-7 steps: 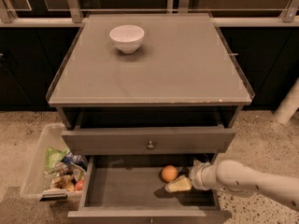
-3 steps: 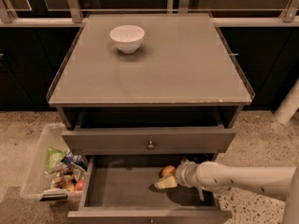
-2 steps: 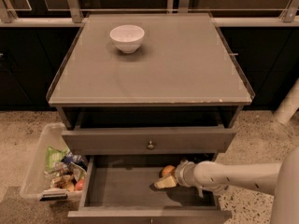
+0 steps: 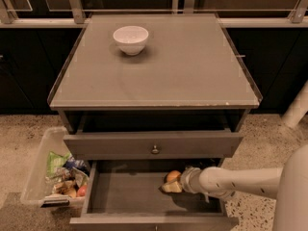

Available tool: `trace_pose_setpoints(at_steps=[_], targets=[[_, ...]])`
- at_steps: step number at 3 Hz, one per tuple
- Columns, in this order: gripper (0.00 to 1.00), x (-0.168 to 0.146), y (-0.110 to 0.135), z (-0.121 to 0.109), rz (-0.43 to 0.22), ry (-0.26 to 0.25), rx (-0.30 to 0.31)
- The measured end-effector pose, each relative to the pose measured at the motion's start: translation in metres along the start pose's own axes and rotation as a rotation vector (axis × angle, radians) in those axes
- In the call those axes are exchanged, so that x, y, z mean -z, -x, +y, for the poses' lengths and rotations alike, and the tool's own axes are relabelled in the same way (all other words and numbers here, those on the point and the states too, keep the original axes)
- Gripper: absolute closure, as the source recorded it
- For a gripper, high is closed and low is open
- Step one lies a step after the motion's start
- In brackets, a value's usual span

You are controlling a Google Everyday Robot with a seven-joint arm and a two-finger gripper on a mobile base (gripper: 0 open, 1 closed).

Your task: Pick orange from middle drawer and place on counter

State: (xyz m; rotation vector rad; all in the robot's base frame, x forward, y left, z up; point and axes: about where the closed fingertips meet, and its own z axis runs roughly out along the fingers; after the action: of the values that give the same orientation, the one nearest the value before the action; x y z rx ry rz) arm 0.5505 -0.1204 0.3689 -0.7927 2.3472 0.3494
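We take this for a staff kitchenette or test kitchen: grey cabinet [image 4: 110, 146], dark cupboards [image 4: 29, 71] behind, speckled floor [image 4: 24, 134], a bowl [image 4: 130, 39] on the surface [image 4: 183, 66], a bin [image 4: 39, 170] of snack packets [image 4: 65, 170]. The pincer [image 4: 172, 186] sits inside the open drawer [image 4: 130, 192].

A smooth off-white tubular arm [image 4: 240, 179] shows at four o'clock, swelling into a broad rounded white shell [image 4: 294, 191] at the far right edge. A grey ribbed collar [image 4: 191, 179] caps its wrist, and beyond it the pale cream gripper [image 4: 171, 186] sits at five o'clock.
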Motion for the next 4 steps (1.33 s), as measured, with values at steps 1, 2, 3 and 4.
trace_pose_setpoints(at_steps=[1, 2, 3, 4], targets=[[0.42, 0.0000, 0.0000, 0.0000, 0.000, 0.000, 0.000], [0.66, 0.0000, 0.0000, 0.0000, 0.000, 0.000, 0.000], [0.88, 0.0000, 0.0000, 0.0000, 0.000, 0.000, 0.000], [1.00, 0.0078, 0.0084, 0.0025, -0.017, 0.037, 0.004]])
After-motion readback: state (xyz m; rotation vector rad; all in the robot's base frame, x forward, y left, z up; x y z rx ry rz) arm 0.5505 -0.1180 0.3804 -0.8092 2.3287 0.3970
